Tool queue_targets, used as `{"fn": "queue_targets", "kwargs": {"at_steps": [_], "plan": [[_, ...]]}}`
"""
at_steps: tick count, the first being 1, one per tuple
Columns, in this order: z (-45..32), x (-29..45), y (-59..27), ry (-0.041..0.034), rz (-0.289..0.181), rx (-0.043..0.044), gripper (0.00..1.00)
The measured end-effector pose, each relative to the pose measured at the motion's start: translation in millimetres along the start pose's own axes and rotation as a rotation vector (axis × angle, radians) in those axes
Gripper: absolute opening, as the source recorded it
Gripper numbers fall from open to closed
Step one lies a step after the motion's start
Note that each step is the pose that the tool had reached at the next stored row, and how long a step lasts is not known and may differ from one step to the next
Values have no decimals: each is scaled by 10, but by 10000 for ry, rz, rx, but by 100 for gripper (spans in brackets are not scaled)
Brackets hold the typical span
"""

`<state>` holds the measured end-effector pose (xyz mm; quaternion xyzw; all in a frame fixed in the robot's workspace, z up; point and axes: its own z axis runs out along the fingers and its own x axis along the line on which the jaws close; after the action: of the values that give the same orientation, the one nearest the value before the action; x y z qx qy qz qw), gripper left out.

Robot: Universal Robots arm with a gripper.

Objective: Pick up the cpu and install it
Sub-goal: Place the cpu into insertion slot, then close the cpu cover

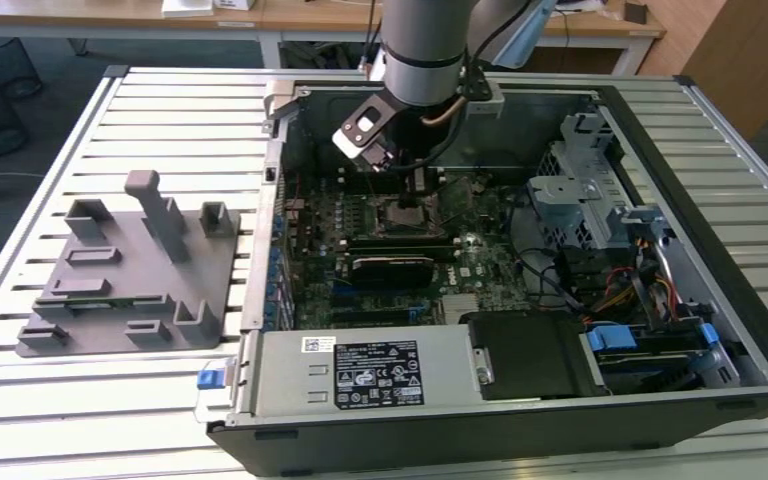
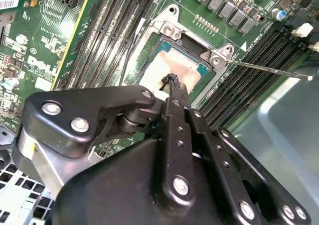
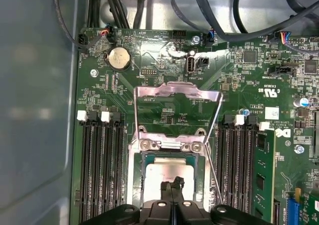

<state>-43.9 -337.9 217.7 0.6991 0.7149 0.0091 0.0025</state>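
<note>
Cpu [image 3: 155,177]: seated flat in the open socket [image 3: 134,180]; probably light, stiff, slick-lidded and fragile underneath, so best gripped by opposite edges; jaws pinched together, empty, tips at its lid.

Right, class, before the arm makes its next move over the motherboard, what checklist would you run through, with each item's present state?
1. Load plate swung open, off the socket frame: ok.
2. Lever released, standing free: ok.
3. The cpu lying inside the socket frame: ok.
4. Gripper shut, poised over the cpu's top: ok.
5. The cpu seated fully flat: cannot tell.
6. Gripper touching the cpu: cannot tell.
</note>
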Motion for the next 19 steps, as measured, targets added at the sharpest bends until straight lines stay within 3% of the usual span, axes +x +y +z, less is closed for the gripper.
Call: {"fn": "queue_targets", "kwargs": {"at_steps": [19], "plan": [[-133, 1, 2, 0, 0, 8, 11]]}}
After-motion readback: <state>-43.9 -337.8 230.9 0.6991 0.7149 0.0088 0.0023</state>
